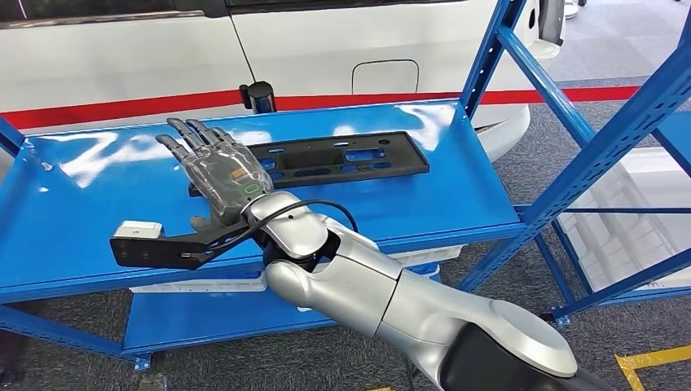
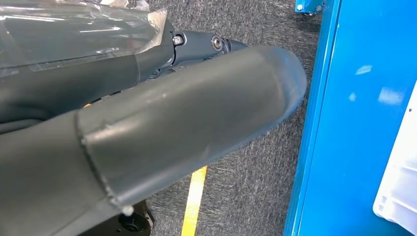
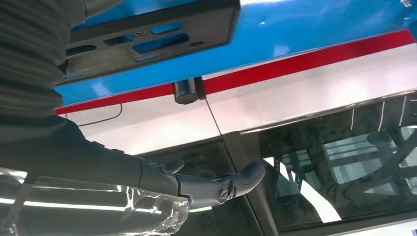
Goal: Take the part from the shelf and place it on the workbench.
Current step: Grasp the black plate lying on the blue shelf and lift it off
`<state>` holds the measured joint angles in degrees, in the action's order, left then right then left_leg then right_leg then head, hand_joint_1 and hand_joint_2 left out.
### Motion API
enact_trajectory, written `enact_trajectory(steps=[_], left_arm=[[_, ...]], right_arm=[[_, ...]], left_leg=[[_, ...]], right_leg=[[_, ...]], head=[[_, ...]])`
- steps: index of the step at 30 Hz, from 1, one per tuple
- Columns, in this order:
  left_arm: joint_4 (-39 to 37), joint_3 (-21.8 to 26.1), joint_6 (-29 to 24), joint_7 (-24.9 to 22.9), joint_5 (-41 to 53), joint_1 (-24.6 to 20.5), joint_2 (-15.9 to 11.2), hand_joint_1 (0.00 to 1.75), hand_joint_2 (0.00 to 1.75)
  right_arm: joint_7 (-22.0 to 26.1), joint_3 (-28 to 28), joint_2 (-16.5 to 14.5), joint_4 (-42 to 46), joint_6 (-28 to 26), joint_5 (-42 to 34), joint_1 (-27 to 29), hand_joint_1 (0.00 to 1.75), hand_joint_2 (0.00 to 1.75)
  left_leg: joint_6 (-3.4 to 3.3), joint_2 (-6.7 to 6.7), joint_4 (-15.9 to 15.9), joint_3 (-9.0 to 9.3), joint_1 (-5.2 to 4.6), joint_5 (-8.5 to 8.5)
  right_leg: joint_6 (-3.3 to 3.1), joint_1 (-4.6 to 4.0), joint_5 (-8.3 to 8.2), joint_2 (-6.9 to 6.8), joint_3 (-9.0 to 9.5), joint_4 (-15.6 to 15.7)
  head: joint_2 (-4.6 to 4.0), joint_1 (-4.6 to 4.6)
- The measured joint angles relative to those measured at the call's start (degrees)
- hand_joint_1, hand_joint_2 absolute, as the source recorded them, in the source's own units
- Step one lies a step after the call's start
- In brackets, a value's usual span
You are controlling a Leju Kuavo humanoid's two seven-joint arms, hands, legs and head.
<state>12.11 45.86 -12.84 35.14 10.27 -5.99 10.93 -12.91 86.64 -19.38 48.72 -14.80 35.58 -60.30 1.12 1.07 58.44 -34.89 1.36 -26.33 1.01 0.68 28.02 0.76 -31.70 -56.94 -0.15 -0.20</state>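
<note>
Right hand (image 1: 218, 173), a silver arm's many-fingered hand wrapped in clear plastic, hovers flat over the blue shelf (image 1: 106, 212) with its fingers spread and extended, holding nothing. From the head view its fingertips point toward eleven o'clock. The part (image 1: 342, 156), a long flat black plastic panel with several cut-out slots, lies on the shelf surface just beside the hand, stretching away toward three o'clock; its near end sits under or right at the hand's edge, and I cannot tell whether they touch. Behind the shelf, at twelve o'clock, stands a white vehicle (image 1: 122, 57) with a red stripe. The left hand (image 2: 147, 137) hangs low over grey carpet, shown so close that whether it is spread or curled cannot be told. Judging from this, the task is at its start: the part is not yet grasped, and lifting, carrying and placing it on the workbench all remain.
</note>
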Motion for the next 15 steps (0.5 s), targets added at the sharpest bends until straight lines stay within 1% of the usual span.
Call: enact_trajectory(steps=[5, 10, 15], left_arm=[[0.0, -0.1, 0.8, -0.5, 1.2, -0.1, 0.0, 0.00, 0.00], [0.0, -0.3, 1.3, -1.2, 2.3, -0.2, 0.0, 0.00, 0.00], [0.0, -0.3, 1.8, -0.8, 2.3, -0.2, 0.0, 0.00, 0.00]], right_arm=[[-0.2, 0.2, 0.0, -3.8, 0.3, 2.4, 1.5, 0.00, 1.75], [-0.2, 0.6, 0.0, -10.7, -0.2, 6.8, 3.1, 0.00, 1.75], [-0.4, 0.5, 0.0, -17.2, -1.8, 7.7, 3.8, 0.00, 1.75]], left_leg=[[-0.11, -0.02, 0.0, 0.06, -0.05, 0.00], [-0.16, -0.11, 0.0, 0.18, 0.19, 0.03], [-0.15, -0.16, 0.0, 0.25, 0.37, 0.03]], right_leg=[[0.09, 0.02, -0.03, 0.00, -0.05, 0.0], [0.12, 0.01, -0.05, 0.01, -0.10, 0.0], [0.12, -0.11, -0.05, 0.02, -0.11, -0.1]], head=[[0.00, -0.02], [0.00, -0.02], [0.00, -0.03]])
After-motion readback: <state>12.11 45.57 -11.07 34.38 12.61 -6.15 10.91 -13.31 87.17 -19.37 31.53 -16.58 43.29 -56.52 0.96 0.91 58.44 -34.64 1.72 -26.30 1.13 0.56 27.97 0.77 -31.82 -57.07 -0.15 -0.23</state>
